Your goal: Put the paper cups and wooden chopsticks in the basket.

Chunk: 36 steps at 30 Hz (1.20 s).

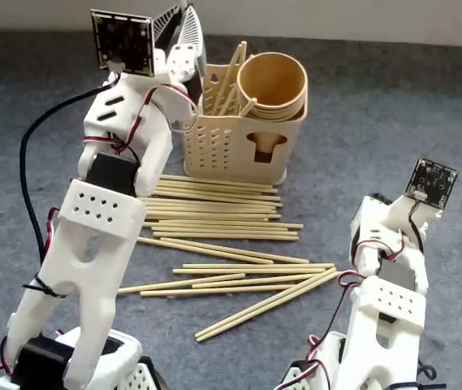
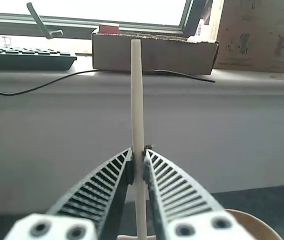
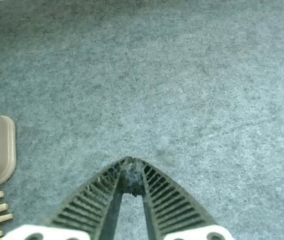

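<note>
Chopstick (image 2: 137, 90) is pinched in the left claw (image 2: 138, 159), whose fingers are closed narrow on it. Its long axis is upright, crossing the claw, so its lower end points down. The high view puts this claw above the back left corner of the basket (image 1: 239, 142). I judge that the basket lies almost straight below, and the stick needs only to go down beside the cups (image 1: 272, 81). It is pale, smooth, round wood. Many sticks (image 1: 214, 215) lie flat on the carpet (image 1: 393, 97) in front of the basket, mostly parallel to its front wall. The right claw (image 3: 130, 182) is closed on nothing, low over bare carpet, farther from the basket than the left.
</note>
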Each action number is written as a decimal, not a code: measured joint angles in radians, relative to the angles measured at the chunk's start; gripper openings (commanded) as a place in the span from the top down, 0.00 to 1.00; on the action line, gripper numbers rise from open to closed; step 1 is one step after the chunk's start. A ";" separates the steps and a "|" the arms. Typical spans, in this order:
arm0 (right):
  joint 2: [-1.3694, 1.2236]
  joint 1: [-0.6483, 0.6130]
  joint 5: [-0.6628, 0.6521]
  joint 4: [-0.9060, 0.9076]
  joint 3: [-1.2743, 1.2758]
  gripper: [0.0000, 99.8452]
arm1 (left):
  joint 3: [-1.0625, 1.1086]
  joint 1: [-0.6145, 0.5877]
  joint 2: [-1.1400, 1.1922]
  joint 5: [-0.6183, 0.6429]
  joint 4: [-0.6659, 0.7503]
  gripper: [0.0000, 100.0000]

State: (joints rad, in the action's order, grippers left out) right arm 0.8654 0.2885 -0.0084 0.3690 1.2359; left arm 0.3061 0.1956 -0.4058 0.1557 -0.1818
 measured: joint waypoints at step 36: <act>0.460 -0.270 -0.003 0.614 -0.069 0.94 | -0.149 -0.069 -0.199 0.005 -0.683 0.86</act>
State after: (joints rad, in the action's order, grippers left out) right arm 1.3257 0.0184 -0.0115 0.9828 1.1669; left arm 0.1573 0.1266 -0.6053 0.1603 -0.8646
